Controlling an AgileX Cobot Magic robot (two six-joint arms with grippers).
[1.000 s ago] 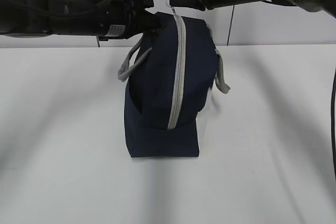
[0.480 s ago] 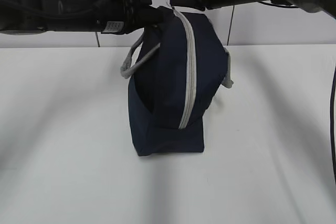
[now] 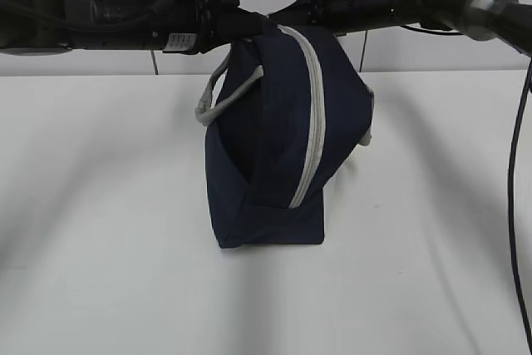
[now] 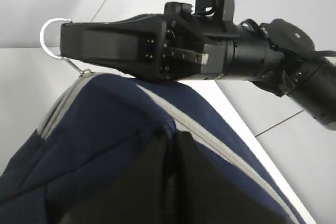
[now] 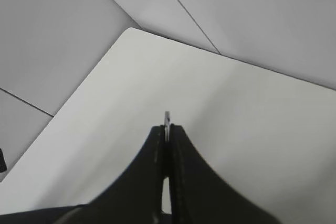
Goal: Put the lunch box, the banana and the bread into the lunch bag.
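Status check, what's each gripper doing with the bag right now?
Right gripper shut on the ring pull. Left gripper clamped on the bag top. Zipper closed. Box, banana, bread not in view.

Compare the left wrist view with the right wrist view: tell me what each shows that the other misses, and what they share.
Only the left wrist view clearly shows the lunch bag, its navy fabric and grey zipper tape, and the right pincer from outside, with the metal ring pull sticking out past its tip. Only the right wrist view shows that pincer's jaws from behind, pressed together on a thin sliver of metal, with just a dark strip of the bag visible. Both share the white table and the grey wall panels.
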